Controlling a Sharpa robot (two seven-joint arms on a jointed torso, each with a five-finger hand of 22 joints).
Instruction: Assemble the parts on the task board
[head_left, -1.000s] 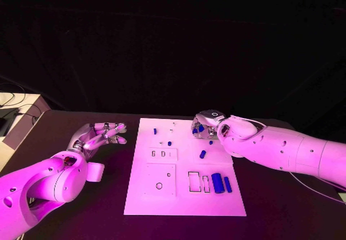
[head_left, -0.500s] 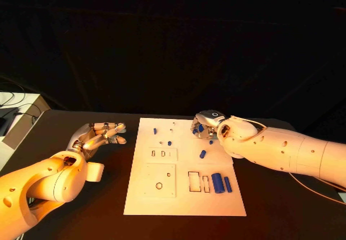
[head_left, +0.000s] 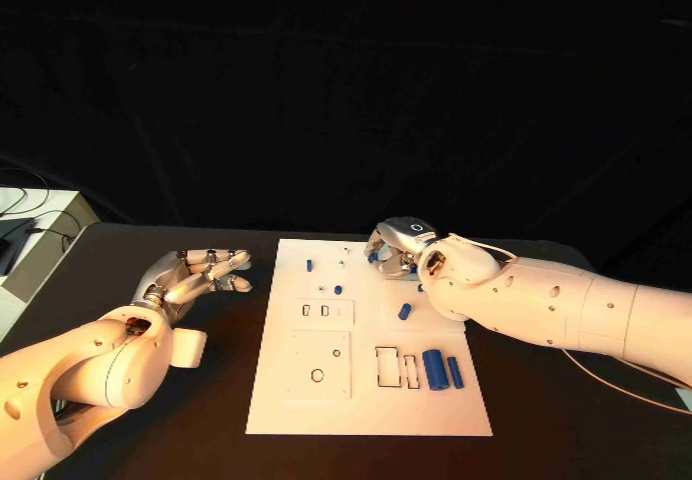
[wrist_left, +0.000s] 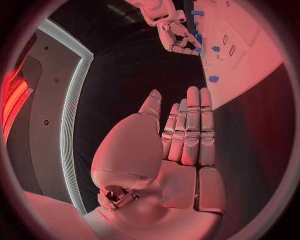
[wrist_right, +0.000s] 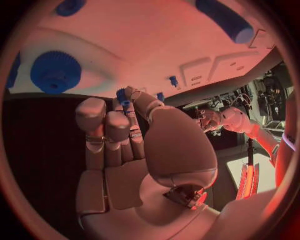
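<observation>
The right hand (head_left: 400, 247) sits over the far right part of the task board (head_left: 369, 400), fingers curled down, and there's a bit of blue between its fingertips, so it looks like it's pinching a small blue part (wrist_right: 122, 96) right at the board surface; the right wrist view shows that little blue piece at the fingertips too. The left hand (head_left: 195, 277) is off the board on its left side, over the black table (head_left: 101, 270), holding nothing, fingers stretched out and lying close side by side. On the board itself: a small blue peg (head_left: 310, 265) near the far left area, another one (head_left: 338, 289) just nearer the middle, a loose blue part (head_left: 405, 311) near the right hand's wrist, and two longer blue cylinders (head_left: 434, 362) lying side by side next to the rectangular slots at the near right.
</observation>
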